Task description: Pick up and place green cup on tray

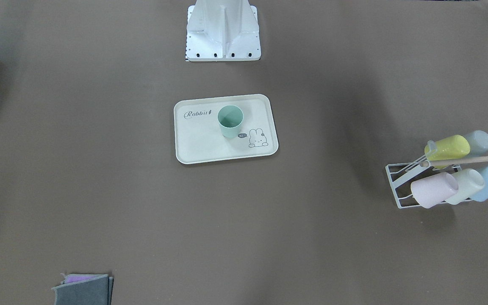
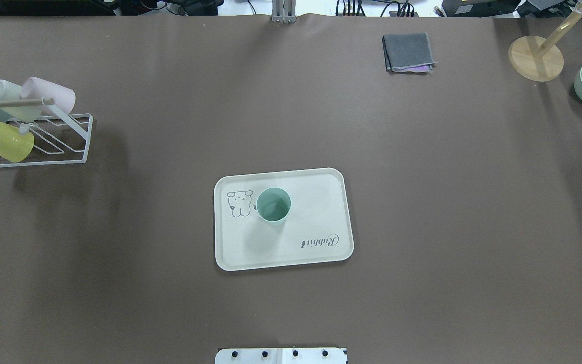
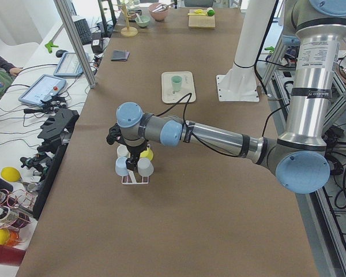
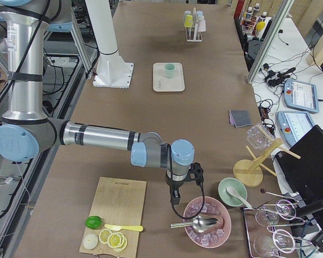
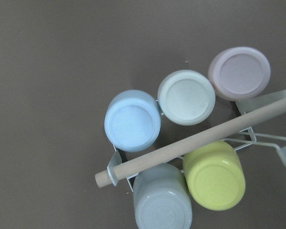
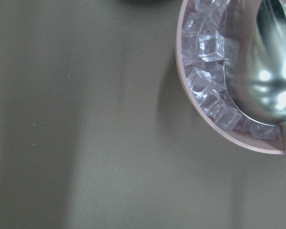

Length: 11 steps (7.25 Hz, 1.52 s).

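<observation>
Rack (image 2: 89,139) of pastel cups sits far left of tray (image 2: 311,212) holding upright green cup (image 2: 273,205); left gripper (image 3: 131,157), right gripper (image 4: 175,199): cannot tell whether clenched.

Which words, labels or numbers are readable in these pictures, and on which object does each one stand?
"Rabbit": script printed on the tray, near one corner.
"hi": probably, in a small dark bubble beside the bunny drawing on the same tray; it is tiny, so not certain.
On the wooden cutting board: a small mark near its top edge, too small to read.
Nothing else is readable.
</observation>
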Available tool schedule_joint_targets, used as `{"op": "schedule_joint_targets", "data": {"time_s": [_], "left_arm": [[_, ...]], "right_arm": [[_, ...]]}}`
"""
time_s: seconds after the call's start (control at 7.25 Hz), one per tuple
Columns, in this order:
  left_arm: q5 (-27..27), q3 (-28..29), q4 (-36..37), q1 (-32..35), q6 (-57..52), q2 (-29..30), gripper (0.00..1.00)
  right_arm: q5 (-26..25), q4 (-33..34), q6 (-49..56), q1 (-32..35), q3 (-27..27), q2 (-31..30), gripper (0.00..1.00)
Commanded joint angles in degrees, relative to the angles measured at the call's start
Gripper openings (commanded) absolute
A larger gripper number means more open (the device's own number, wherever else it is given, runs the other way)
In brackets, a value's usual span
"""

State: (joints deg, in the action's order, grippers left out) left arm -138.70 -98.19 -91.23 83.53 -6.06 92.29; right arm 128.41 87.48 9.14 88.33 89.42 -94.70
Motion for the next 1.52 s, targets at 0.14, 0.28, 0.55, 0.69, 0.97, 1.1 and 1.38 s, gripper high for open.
{"op": "schedule_joint_targets", "data": {"time_s": [0.14,0.28,0.55,0.69,0.97,1.1,1.38], "left_arm": [[0.45,2.29,0.43,4.87,-4.4,-4.92,0.99],[0.1,3.35,0.44,5.23,-4.31,-6.15,0.99],[-0.08,4.59,0.26,6.03,-4.22,-6.51,0.99],[-0.16,4.68,-0.18,6.11,-4.22,-6.95,0.99],[0.27,4.41,-0.27,6.2,-4.31,-7.3,0.99],[0.28,4.24,-0.35,6.38,-4.31,-7.39,0.99],[0.28,4.33,-0.36,6.47,-4.31,-7.3,0.99]], "right_arm": [[0.09,-0.03,0.0,0.0,0.05,0.31,1.0],[0.09,-0.03,0.0,0.0,0.05,0.31,1.0],[0.09,-0.12,0.0,0.0,0.23,0.57,1.0],[0.09,-0.12,0.0,0.0,0.23,1.27,1.0],[0.0,-0.03,0.44,0.0,-0.12,3.37,1.0],[0.0,-0.03,0.26,0.0,-0.3,3.47,1.0],[0.09,-0.12,0.53,-0.09,-0.47,3.64,1.0]]}}
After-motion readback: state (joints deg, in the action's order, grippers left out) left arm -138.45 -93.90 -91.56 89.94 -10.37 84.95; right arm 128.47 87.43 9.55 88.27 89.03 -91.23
